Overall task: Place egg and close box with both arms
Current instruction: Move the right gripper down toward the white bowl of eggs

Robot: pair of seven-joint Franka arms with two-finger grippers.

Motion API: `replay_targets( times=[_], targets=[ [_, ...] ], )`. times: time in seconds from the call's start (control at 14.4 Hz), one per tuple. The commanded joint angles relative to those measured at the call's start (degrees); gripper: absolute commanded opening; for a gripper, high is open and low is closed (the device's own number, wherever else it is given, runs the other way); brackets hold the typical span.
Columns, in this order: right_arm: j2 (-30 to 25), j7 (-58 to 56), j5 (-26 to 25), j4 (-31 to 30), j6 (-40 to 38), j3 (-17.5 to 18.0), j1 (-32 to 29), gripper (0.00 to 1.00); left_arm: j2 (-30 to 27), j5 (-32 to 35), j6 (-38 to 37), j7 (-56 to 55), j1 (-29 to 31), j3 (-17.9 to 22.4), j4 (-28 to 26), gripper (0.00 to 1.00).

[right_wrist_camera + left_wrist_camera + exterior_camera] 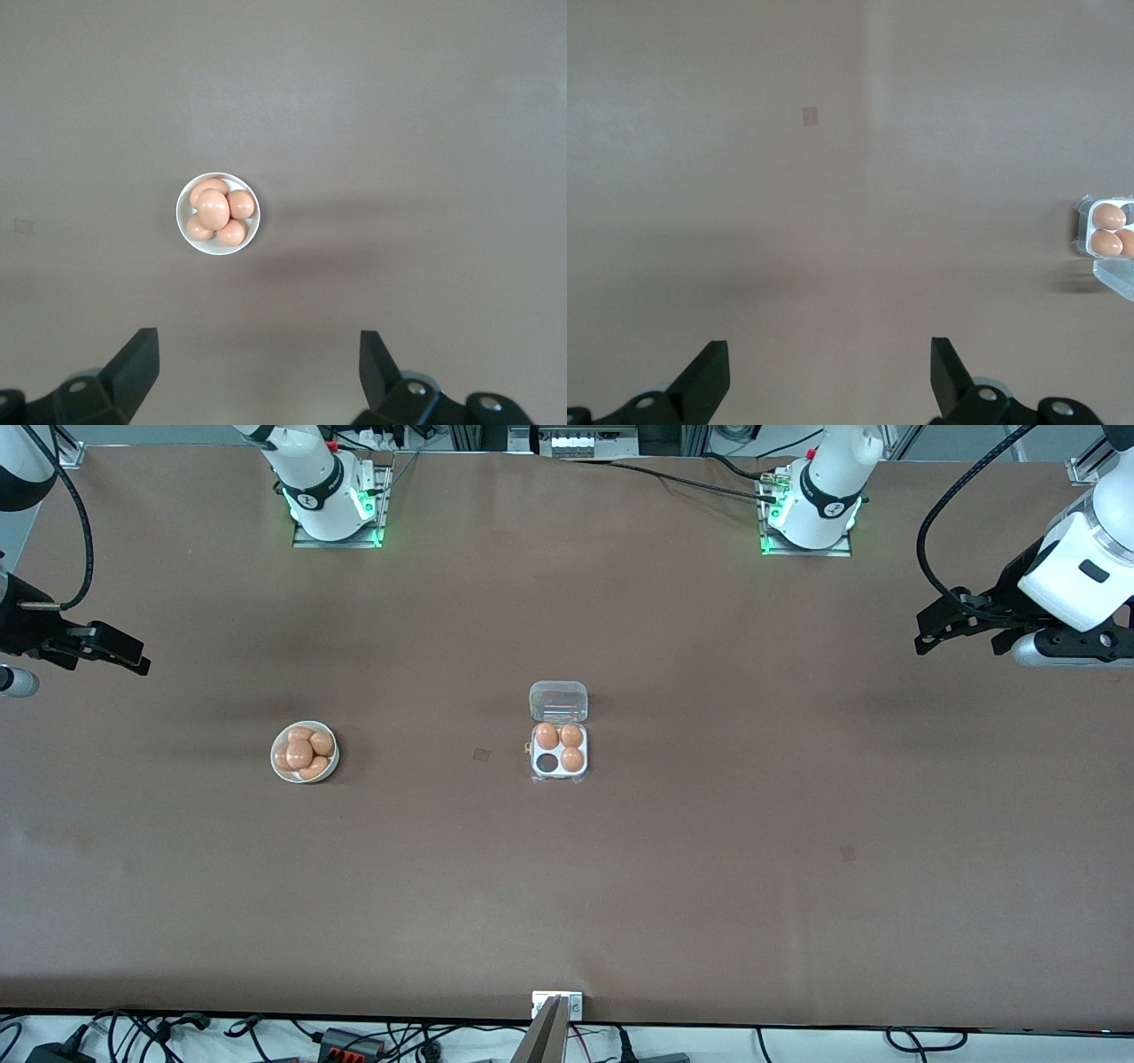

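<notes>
While both the left gripper (pixel 830 381) and the right gripper (pixel 259 372) hang spread over bare table (pixel 709 868), well apart from the egg carton (pixel 559 753), a smooth egg (pixel 213 208) taken from the bowl (pixel 188 232) may slip or crack if squeezed off-centre.

1. The table (pixel 709 886) is a plain matte brown, with two small darker brown patches.
2. The box (pixel 559 749) has a white tray and a clear, colourless lid (pixel 558 701); its three eggs (pixel 547 735) are orange-tan, and the one empty cell (pixel 547 763) looks dark.
3. The bowl (pixel 277 767) is white, and its eggs (pixel 299 754) are the same orange-tan.
4. Both arms are white with black joints, and their bases (pixel 337 522) glow green.
5. The left gripper (pixel 830 376) and the right gripper (pixel 260 367) are black.
</notes>
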Motion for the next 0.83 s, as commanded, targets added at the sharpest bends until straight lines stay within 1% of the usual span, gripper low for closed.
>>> replay_targets(
  times=[0.0, 0.28, 0.48, 0.69, 0.76],
  targets=[
    [-1.32, 0.21, 0.28, -1.58, 0.28, 0.39, -0.61, 1.00, 0.91, 0.81, -1.37, 0.84, 0.27, -0.27, 2.01, 1.00],
    [-1.32, -0.22, 0.20, -1.41, 0.45, 0.30, -0.61, 1.00, 0.91, 0.81, -1.37, 0.75, 0.28, -0.27, 2.01, 1.00],
    [0.08, -0.31, 0.20, -1.76, 3.42, 0.39, -0.44, 1.00, 0.91, 0.81, -1.37, 0.75, 0.28, -0.27, 2.01, 1.00],
    [4.37, -0.39, 0.11, -1.76, 4.93, 0.56, 0.09, 1.00, 0.91, 0.81, -1.37, 0.75, 0.28, -0.27, 2.01, 1.00],
    [6.56, -0.31, 0.11, -1.67, 5.11, 0.56, 0.18, 1.00, 0.91, 0.81, -1.37, 0.75, 0.28, -0.27, 2.01, 1.00]
  ],
)
